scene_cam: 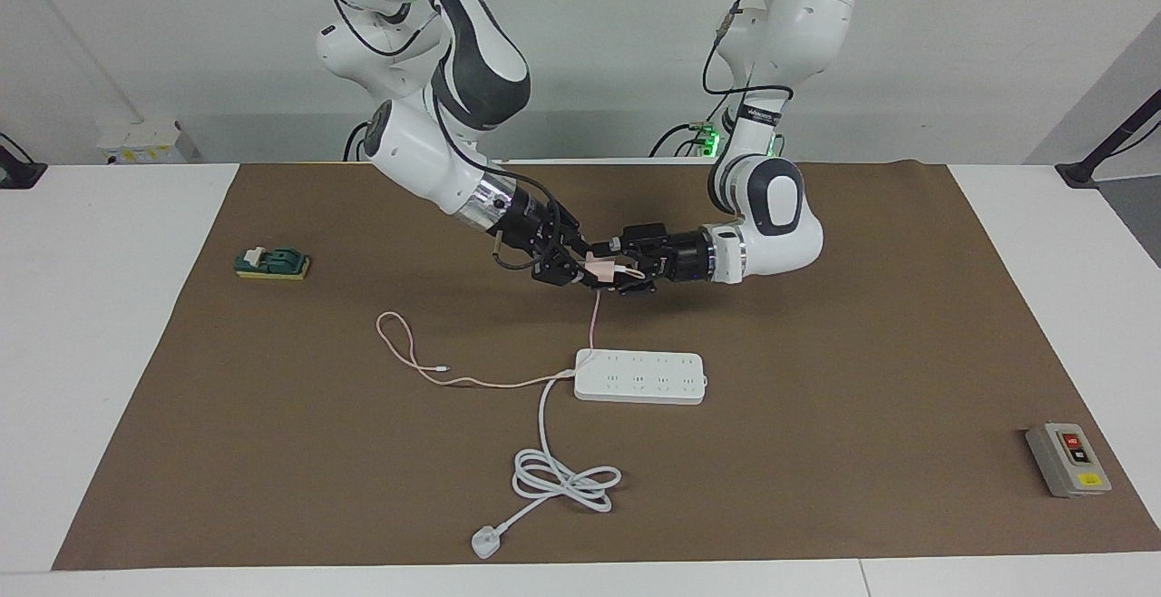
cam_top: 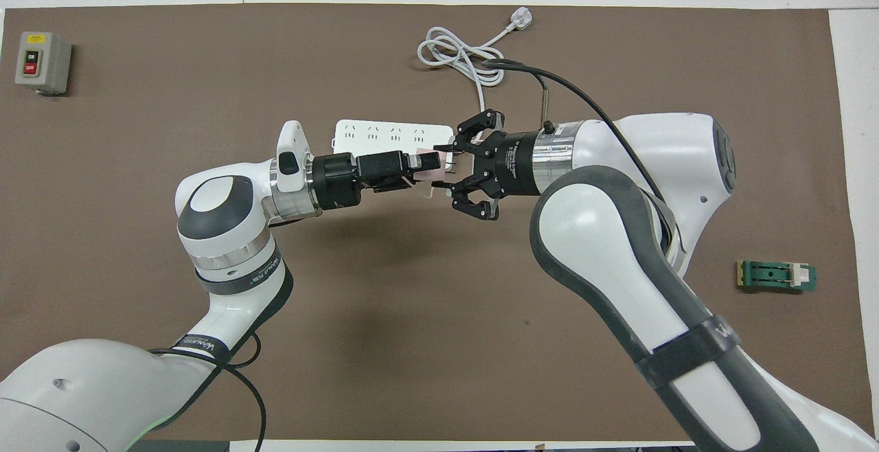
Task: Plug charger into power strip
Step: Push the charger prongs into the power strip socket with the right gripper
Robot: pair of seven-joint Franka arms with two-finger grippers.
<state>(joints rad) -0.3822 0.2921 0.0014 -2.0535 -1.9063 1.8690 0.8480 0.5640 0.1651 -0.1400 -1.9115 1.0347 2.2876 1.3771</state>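
Going across the facing view from the right arm's end of the table: there's a little green and yellow block [scene_cam: 272, 263] sitting on the brown mat [scene_cam: 816, 488], well apart from everything else.

Next, the right gripper [scene_cam: 580, 272] is up in the air over the mat, over a spot a bit nearer the robots than the power strip [scene_cam: 640, 376]. Its fingertips are pinched together on the charger [scene_cam: 598, 266], with the outer links splayed out to the sides. The charger is a small pale pink cube, way smaller than the strip. Its thin pink cable [scene_cam: 594, 320] hangs straight down from it to the mat, runs past the strip's end and snakes off into a loose loop toward the right arm's end of the table.

The left gripper [scene_cam: 628, 272] comes in level from the other end and meets the charger head on, its fingers around the cube. I can't tell whether they're actually clamped on it or just loosely around it.

Below the two grippers, the power strip lies flat on the mat: a long white bar with two rows of sockets. Its thick white cord [scene_cam: 562, 479] coils up farther from the robots and ends in a white plug [scene_cam: 485, 543].

Last thing over, at the left arm's end: a grey switch box [scene_cam: 1068, 459] with a red switch and a yellow label.
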